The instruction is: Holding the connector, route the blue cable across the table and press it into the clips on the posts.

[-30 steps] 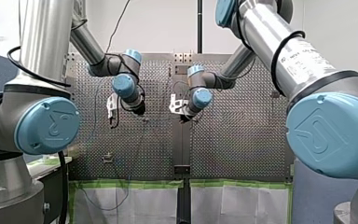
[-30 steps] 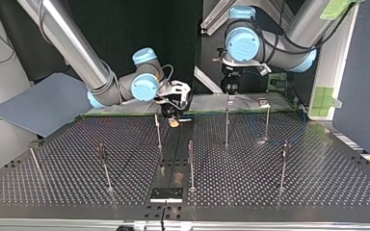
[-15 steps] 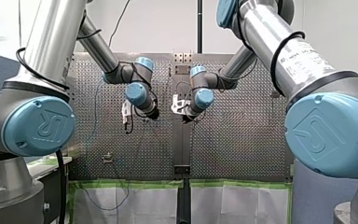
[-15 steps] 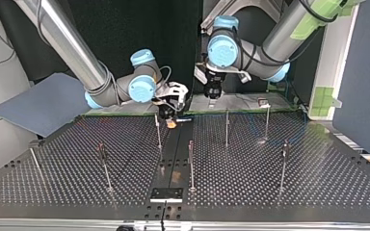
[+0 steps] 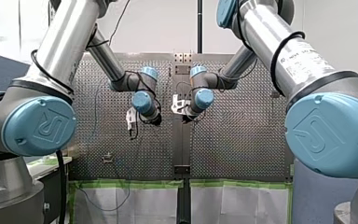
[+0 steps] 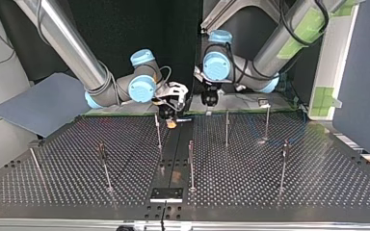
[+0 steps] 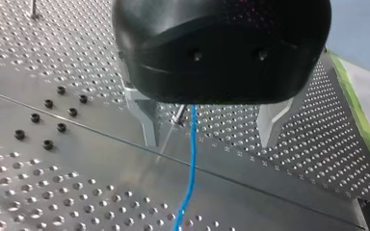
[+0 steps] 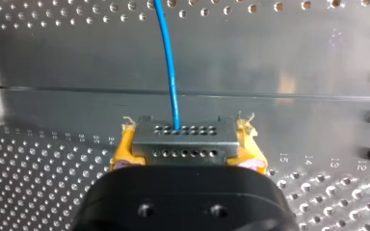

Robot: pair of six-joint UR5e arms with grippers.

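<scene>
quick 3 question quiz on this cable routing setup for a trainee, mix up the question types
1. True or false: my right pincer is shut on the connector.
2. In the left wrist view the blue cable runs: A) between my left pincer's open fingers, ungripped; B) coiled round one finger; C) wholly outside both fingers.
3. Fill in: the right pincer's pads are ___ in colour.
Key: 1 true; 2 A; 3 yellow.

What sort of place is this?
Probably a robotics lab bench: a perforated metal table with thin posts, and my right gripper holding a connector on a blue cable.
</scene>
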